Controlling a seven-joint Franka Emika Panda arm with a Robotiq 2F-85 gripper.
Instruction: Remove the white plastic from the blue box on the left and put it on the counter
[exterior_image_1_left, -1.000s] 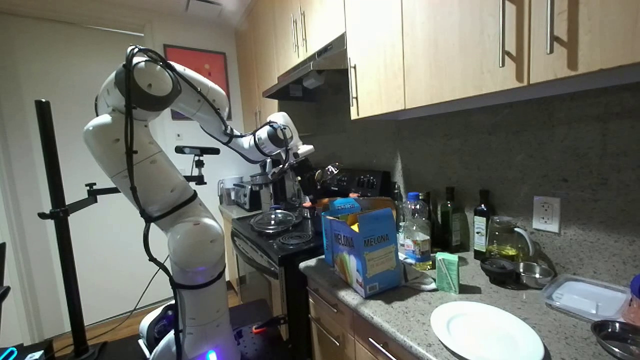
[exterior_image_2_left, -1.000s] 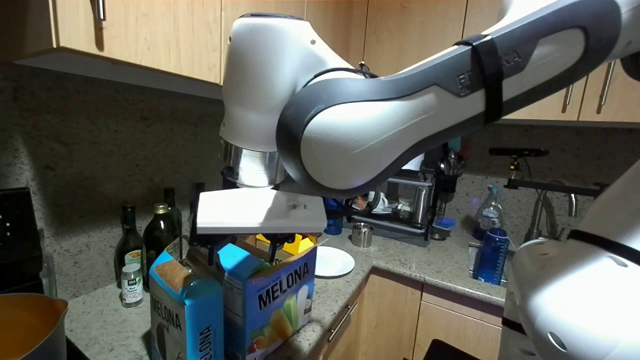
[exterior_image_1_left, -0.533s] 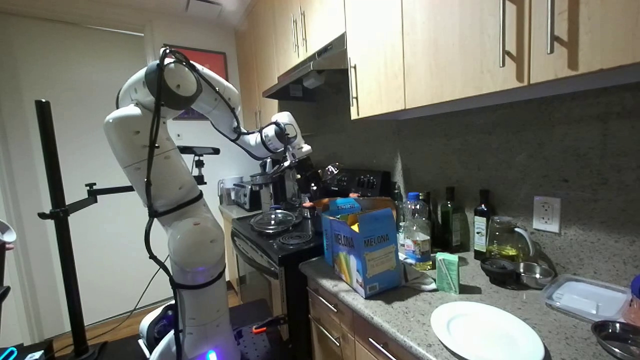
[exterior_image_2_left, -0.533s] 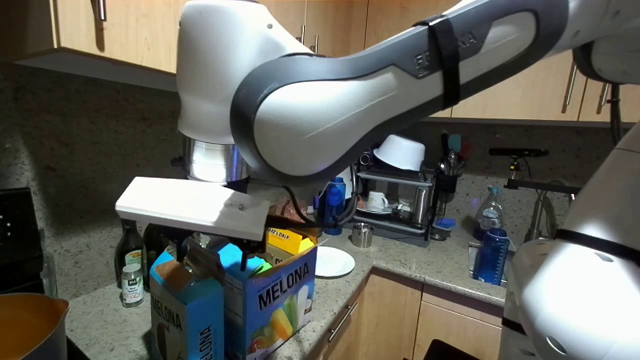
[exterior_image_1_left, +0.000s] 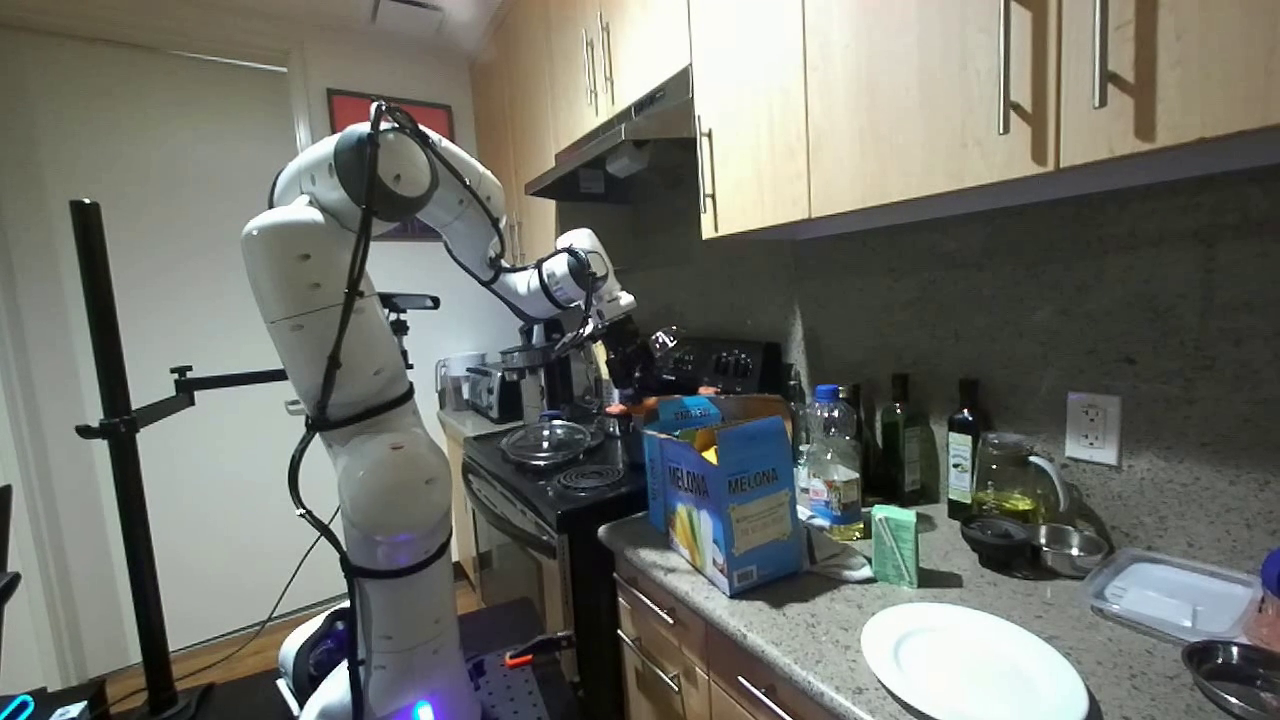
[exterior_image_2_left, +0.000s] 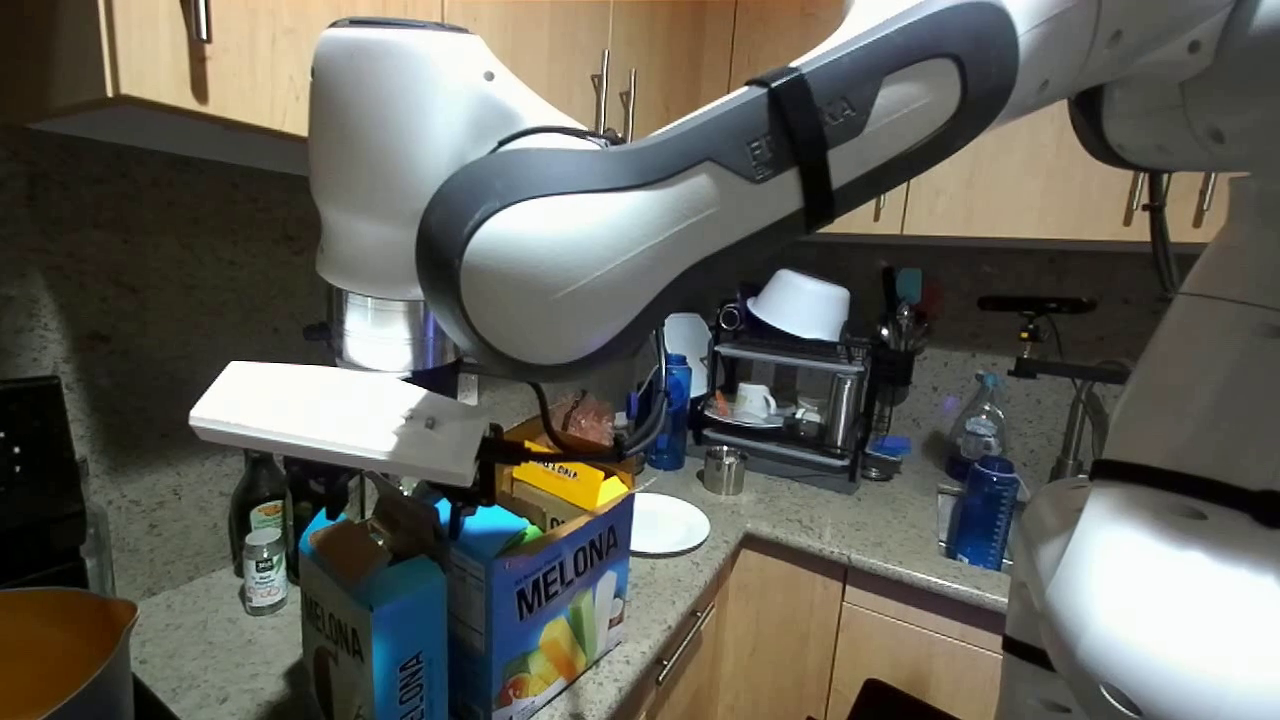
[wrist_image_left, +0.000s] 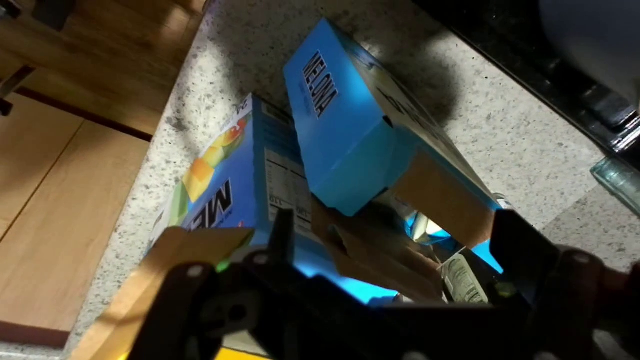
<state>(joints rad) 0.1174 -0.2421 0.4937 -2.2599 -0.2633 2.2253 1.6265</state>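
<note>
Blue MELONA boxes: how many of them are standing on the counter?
2. On the counter, the narrower box stands nearer the stove, and the wider box stands close beside it, farther from the stove. More may be hidden behind these.

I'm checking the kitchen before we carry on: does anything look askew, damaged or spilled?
In an exterior view, the left blue box and the right blue box gape open, flaps jutting at odd angles. Atop the dish rack, a white bowl perches upside down, tilted rather than level. I see no spill.
</note>
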